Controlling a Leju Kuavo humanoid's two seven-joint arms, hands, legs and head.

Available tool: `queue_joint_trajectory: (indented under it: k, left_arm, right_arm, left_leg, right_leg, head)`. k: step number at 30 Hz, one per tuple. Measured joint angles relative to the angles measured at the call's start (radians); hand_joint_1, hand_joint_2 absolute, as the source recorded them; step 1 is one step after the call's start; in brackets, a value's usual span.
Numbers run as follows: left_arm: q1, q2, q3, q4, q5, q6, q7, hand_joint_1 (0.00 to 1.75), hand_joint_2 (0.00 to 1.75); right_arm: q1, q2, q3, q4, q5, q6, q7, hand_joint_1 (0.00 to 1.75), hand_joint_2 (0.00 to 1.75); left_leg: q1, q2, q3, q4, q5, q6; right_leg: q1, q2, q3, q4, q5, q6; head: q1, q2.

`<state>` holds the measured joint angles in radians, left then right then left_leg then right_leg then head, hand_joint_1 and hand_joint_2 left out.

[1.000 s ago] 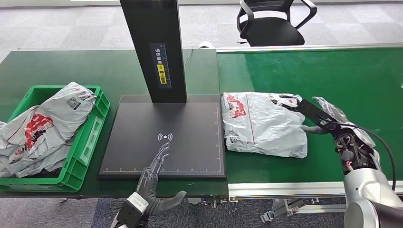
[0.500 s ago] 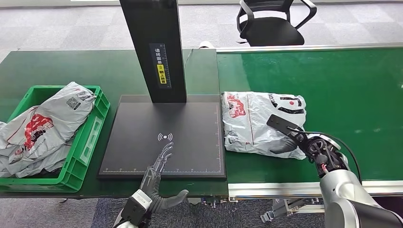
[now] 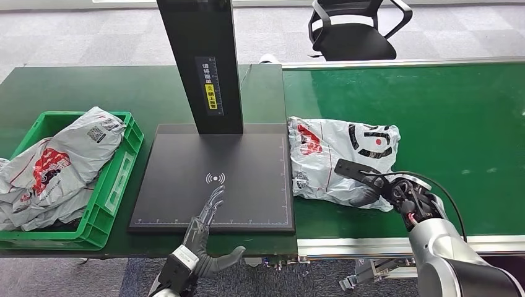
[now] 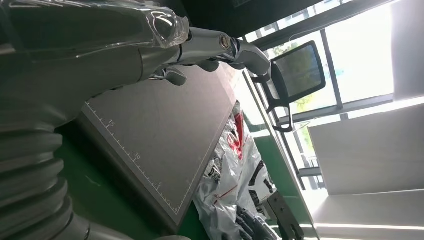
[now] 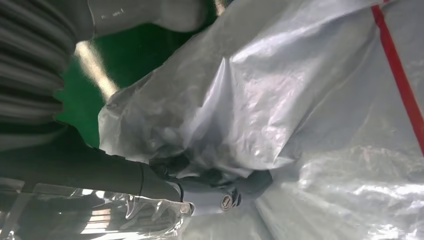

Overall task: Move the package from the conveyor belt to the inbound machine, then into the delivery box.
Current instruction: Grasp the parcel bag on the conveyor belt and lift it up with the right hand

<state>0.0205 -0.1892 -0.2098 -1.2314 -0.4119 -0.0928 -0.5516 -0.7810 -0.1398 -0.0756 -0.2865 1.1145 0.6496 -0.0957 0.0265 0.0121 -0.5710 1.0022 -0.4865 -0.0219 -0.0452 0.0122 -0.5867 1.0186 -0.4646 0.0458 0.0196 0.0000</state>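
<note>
Green conveyor belt (image 3: 446,111) is carrying the grey package (image 3: 337,158), just beside the black inbound machine (image 3: 213,179). Its near right corner is being gripped by the right hand (image 3: 387,189), fingers (image 5: 220,182) dug into the plastic. The left hand (image 3: 201,232) is being held flat, fingers spread, holding nothing.

Thin grey plastic film on the package (image 3: 337,158), crinkled and glossy, catching white highlights in the right wrist view (image 5: 300,115). Matt black, smooth plate on the inbound machine (image 3: 213,176), with fine printed ruler marks. Dull green, smooth rubbery sheet on the conveyor belt (image 3: 446,105). Hard green moulded plastic for the delivery box (image 3: 117,179). Brushed silver metal and clear glossy cover on the left robot hand (image 4: 200,45); dark, matt fingers on the right robot hand (image 3: 377,189).
</note>
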Motion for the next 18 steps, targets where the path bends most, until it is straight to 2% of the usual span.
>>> queue_joint_trajectory:
  k: [5,9,11,13,18]
  left_arm:
    - [0.004,0.0,0.0,0.0,0.001,0.0,0.0,0.0,1.75]
    - [0.01,0.0,0.0,-0.001,0.003,0.0,0.0,0.0,1.75]
    - [0.017,0.0,0.0,-0.004,0.004,0.002,0.0,0.0,1.75]
    - [0.028,0.0,0.0,-0.013,0.005,0.004,0.0,0.0,1.75]
    - [0.062,0.001,0.001,-0.042,0.001,0.019,0.0,0.0,1.75]
  right_arm:
    - [0.002,0.002,0.019,0.002,0.009,-0.031,-0.007,1.71,1.75]
    - [0.007,0.009,0.024,0.005,0.015,-0.104,-0.021,1.75,1.75]
    - [0.013,0.018,0.024,0.005,-0.002,-0.192,-0.04,1.75,1.75]
    - [0.017,0.031,0.021,0.002,-0.042,-0.319,-0.077,1.75,1.75]
    - [0.004,0.065,-0.02,-0.032,-0.2,-0.616,-0.21,1.75,1.75]
  left_leg:
    - [0.0,0.0,0.001,0.0,0.0,0.0]
    - [0.0,0.0,0.0,0.0,0.0,0.0]
    - [0.0,0.0,0.0,0.0,0.0,0.0]
    - [0.0,0.0,-0.001,0.0,0.0,0.0]
    - [0.0,0.0,-0.002,0.0,0.0,0.0]
  right_leg:
    - [0.0,0.0,0.001,0.0,0.0,0.0]
    - [0.0,0.0,0.001,0.0,0.0,0.0]
    - [0.0,0.0,0.0,0.0,0.0,0.0]
    - [0.0,0.0,0.0,0.0,0.0,0.0]
    - [0.0,0.0,-0.001,0.0,0.0,0.0]
  head:
    - [0.0,0.0]
    - [0.0,0.0]
    - [0.0,0.0]
    - [0.0,0.0]
    - [0.0,0.0]
